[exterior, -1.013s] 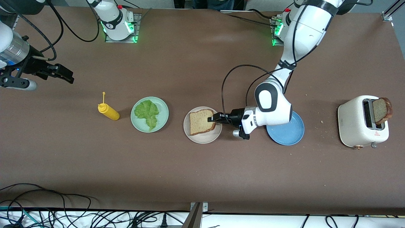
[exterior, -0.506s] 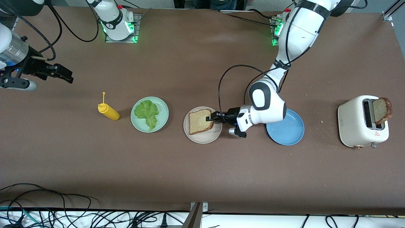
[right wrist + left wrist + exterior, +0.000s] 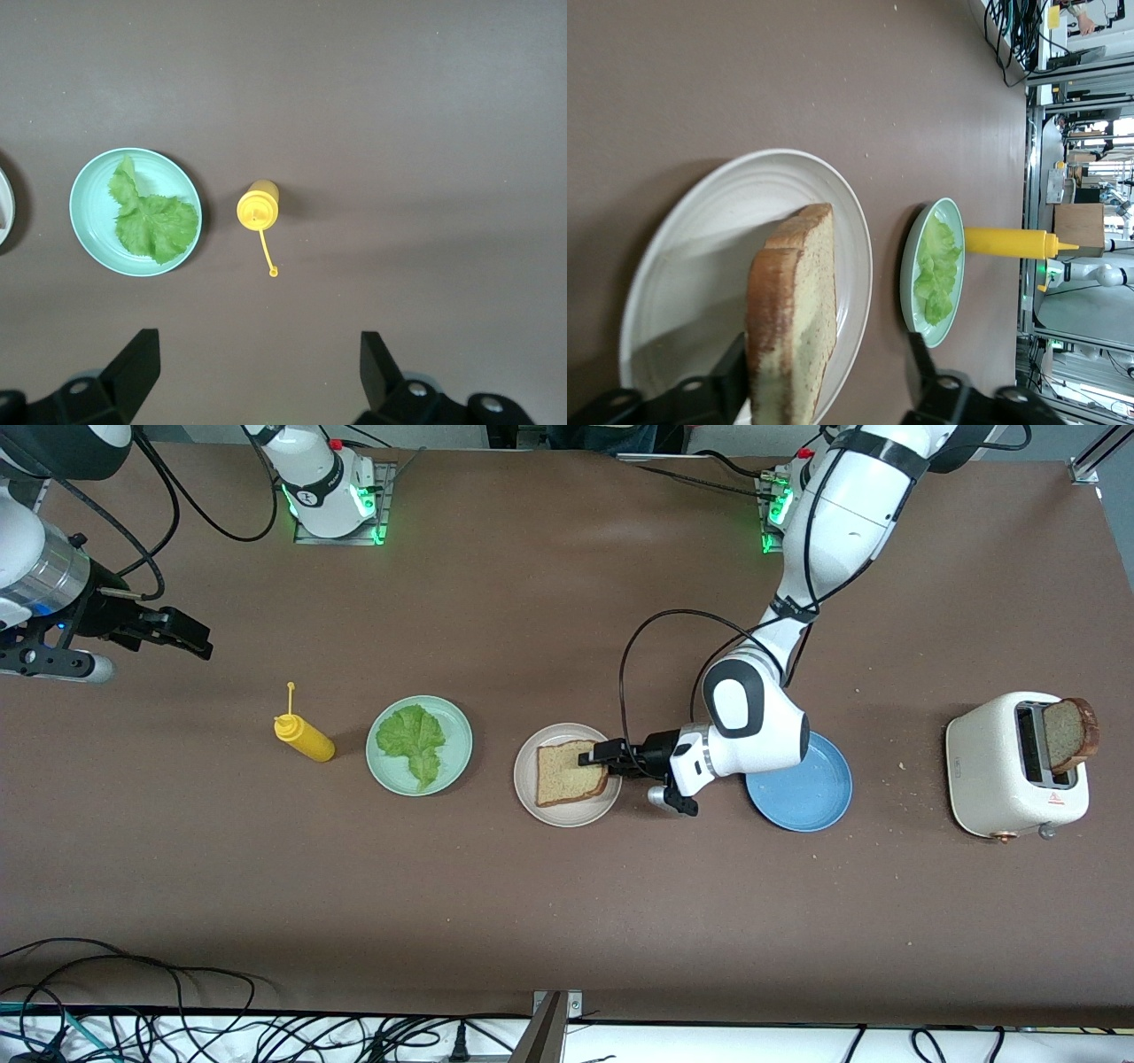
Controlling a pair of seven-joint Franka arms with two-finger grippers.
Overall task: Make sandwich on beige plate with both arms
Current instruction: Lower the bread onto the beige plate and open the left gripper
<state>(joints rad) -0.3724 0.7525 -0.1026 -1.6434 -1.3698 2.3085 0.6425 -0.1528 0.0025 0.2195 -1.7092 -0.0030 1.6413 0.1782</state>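
Note:
One tan bread slice (image 3: 571, 772) is tilted over the beige plate (image 3: 545, 806) mid-table. My left gripper (image 3: 595, 759) is open at the slice's edge, low over the plate's rim. In the left wrist view its fingers (image 3: 733, 372) stand wide apart with the slice (image 3: 799, 301) between them, close against one finger, over the plate (image 3: 700, 239). The lettuce leaf (image 3: 412, 742) lies on the mint green plate (image 3: 461, 731). A second slice (image 3: 1069, 733) stands in the toaster (image 3: 1001, 771). My right gripper (image 3: 190, 633) waits open and empty above the table at the right arm's end.
A yellow squeeze bottle (image 3: 306, 737) stands beside the mint plate, toward the right arm's end. A blue plate (image 3: 811, 797) sits partly under my left arm's wrist. The right wrist view shows the lettuce (image 3: 151, 221) and bottle (image 3: 257, 205) below my right gripper (image 3: 257, 345).
The bread slice was tilted in my left gripper and is still tilted over the beige plate. My left arm has shifted slightly toward its own end. The right gripper barely moved.

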